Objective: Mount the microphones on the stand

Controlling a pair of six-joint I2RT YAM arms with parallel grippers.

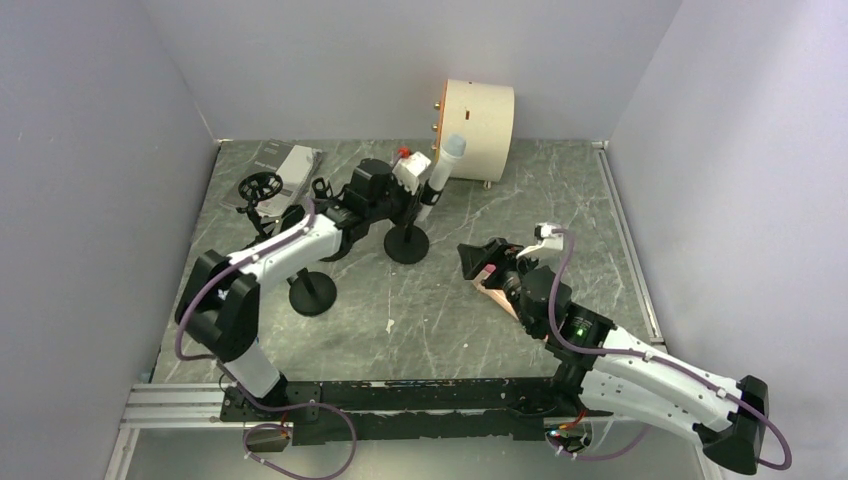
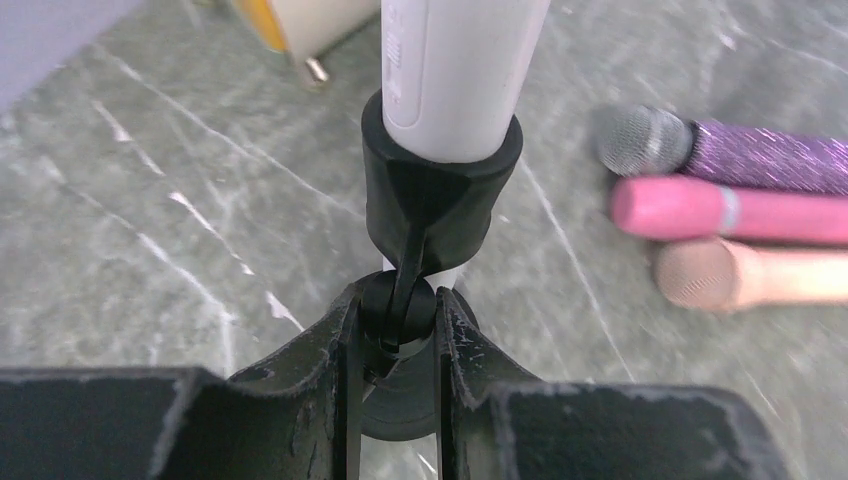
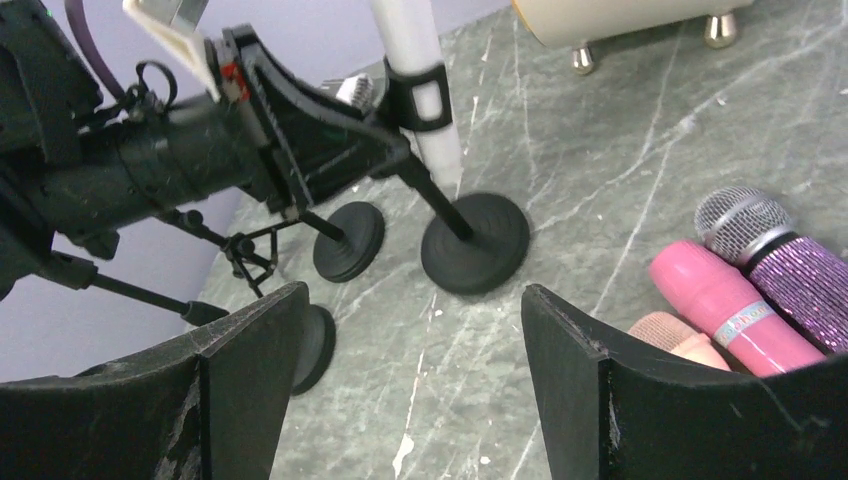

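The white microphone [image 1: 443,166] with its pale-blue head stands tilted in the black clip [image 2: 440,175] of a stand [image 1: 407,243]. My left gripper [image 2: 398,310] is shut on the stand's round pivot joint just under that clip; it sits to the left of the stand [image 1: 408,208]. The pink microphone [image 3: 722,305], the purple glitter one [image 3: 805,280] with a silver mesh head, and the peach one [image 3: 672,336] lie side by side on the table. My right gripper [image 3: 413,300] hovers open and empty above their head ends.
A second stand base [image 1: 312,295] sits front left, and a third stand with a round ring mount [image 1: 262,187] is at the back left. A cream cylinder on small feet [image 1: 478,117] stands behind the gripped stand. Grey walls close in three sides.
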